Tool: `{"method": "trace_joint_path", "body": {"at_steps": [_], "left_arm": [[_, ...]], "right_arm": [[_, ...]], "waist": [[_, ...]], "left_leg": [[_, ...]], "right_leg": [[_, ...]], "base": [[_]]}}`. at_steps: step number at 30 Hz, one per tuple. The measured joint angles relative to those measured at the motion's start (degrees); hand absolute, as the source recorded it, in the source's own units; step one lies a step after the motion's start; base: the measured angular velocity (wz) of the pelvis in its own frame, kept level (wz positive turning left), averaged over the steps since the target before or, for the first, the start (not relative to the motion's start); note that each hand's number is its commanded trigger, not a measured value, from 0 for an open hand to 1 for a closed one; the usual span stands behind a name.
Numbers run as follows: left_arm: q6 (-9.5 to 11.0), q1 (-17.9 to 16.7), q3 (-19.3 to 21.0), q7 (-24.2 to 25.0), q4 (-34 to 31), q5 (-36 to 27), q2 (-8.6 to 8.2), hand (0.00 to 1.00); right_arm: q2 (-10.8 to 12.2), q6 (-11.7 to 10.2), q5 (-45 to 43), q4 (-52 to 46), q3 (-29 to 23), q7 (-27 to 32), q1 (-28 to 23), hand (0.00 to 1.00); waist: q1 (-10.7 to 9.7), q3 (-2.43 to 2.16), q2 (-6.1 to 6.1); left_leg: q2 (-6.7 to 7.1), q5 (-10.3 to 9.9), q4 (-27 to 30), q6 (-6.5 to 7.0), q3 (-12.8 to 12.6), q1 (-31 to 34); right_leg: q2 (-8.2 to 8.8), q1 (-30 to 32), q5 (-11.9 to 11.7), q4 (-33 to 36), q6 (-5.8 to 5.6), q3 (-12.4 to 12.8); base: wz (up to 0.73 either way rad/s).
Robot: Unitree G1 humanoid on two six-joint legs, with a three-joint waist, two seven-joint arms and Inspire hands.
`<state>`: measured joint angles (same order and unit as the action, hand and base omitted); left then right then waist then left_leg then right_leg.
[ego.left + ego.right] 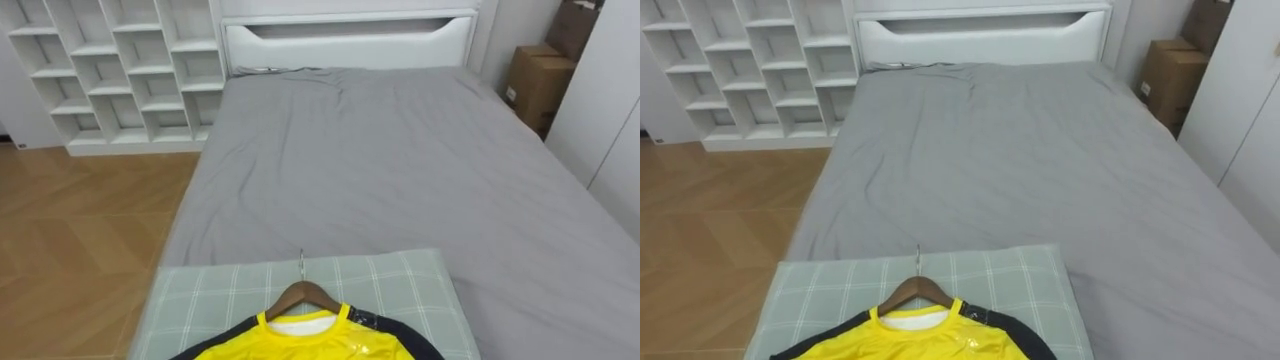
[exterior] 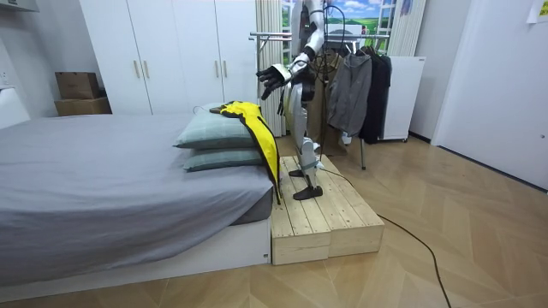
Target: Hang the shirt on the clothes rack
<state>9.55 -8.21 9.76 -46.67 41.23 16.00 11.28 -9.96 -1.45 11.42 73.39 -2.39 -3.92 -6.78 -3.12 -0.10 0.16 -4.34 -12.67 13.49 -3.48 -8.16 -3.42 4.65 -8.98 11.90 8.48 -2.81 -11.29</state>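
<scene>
one yellow jersey shirt (image 1: 300,348) on a curved wooden hanger (image 1: 302,290) rests atop green checked pillows (image 1: 400,290), seemingly staged for pickup; left hand (image 2: 274,79) hovers above, fingers spread, empty.

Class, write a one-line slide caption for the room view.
Robot on a wooden platform by the bed, open left hand near a yellow shirt draped over pillows.

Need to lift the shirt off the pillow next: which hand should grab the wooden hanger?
Left, likely. The left hand hovers open near the yellow shirt in the room view, and the wooden hanger lies slightly left of centre.
</scene>
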Motion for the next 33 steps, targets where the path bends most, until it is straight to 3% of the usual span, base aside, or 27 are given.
{"method": "trace_joint_path", "body": {"at_steps": [3,7,11,20,28,33], "left_arm": [[0.0,1.0,-2.1,0.6,-0.8,2.8,0.12,0.0],[-0.2,1.5,-4.3,2.7,-0.8,7.0,0.46,0.0],[-0.6,2.3,-4.6,4.7,-3.2,10.9,0.56,0.0],[-2.1,4.1,-10.5,11.1,-2.2,11.1,1.03,0.0],[-4.5,4.3,-10.6,14.4,-0.8,11.3,1.12,0.0],[-5.4,5.6,-11.2,16.2,0.7,13.8,1.67,0.0]], "right_arm": [[0.0,0.0,0.0,0.0,0.0,0.0,0.0,0.0],[0.0,0.0,-0.9,0.1,0.0,-0.5,1.1,0.0],[0.0,0.0,-1.2,0.0,-0.1,-0.6,1.2,0.0],[0.0,0.0,-1.2,-0.2,-0.1,-1.1,1.3,0.0],[-0.1,0.2,-1.5,-0.2,-0.2,-1.4,1.4,0.0],[-1.4,0.3,-6.8,0.4,-0.1,-2.2,1.6,0.0]], "waist": [[0.0,0.06,-0.02],[-1.5,0.15,-0.15],[-2.3,0.1,-0.13],[-4.4,0.1,0.24],[-5.9,0.22,0.22],[-6.2,0.34,0.16]], "left_leg": [[0.0,0.0,-0.1,0.0,0.0,0.0],[0.0,0.0,-0.1,0.0,0.0,0.1],[-0.02,0.0,0.0,0.0,-0.1,0.7],[-0.09,0.0,0.0,0.01,-0.7,0.3],[-0.12,0.0,-0.3,0.01,-1.4,-0.1],[-0.12,0.0,-0.3,0.01,-1.4,-0.1]], "right_leg": [[0.0,0.0,0.0,0.0,0.0,0.0],[-0.01,0.0,0.0,0.1,0.0,0.1],[-0.01,0.9,0.0,0.2,0.01,0.2],[-0.01,0.8,0.0,0.2,0.02,0.9],[-0.01,0.9,-0.1,0.3,0.0,1.5],[-0.01,1.0,-0.1,0.4,0.01,1.6]], "base": [[0.0],[0.0],[0.0],[-0.03],[-0.03],[0.0]]}}
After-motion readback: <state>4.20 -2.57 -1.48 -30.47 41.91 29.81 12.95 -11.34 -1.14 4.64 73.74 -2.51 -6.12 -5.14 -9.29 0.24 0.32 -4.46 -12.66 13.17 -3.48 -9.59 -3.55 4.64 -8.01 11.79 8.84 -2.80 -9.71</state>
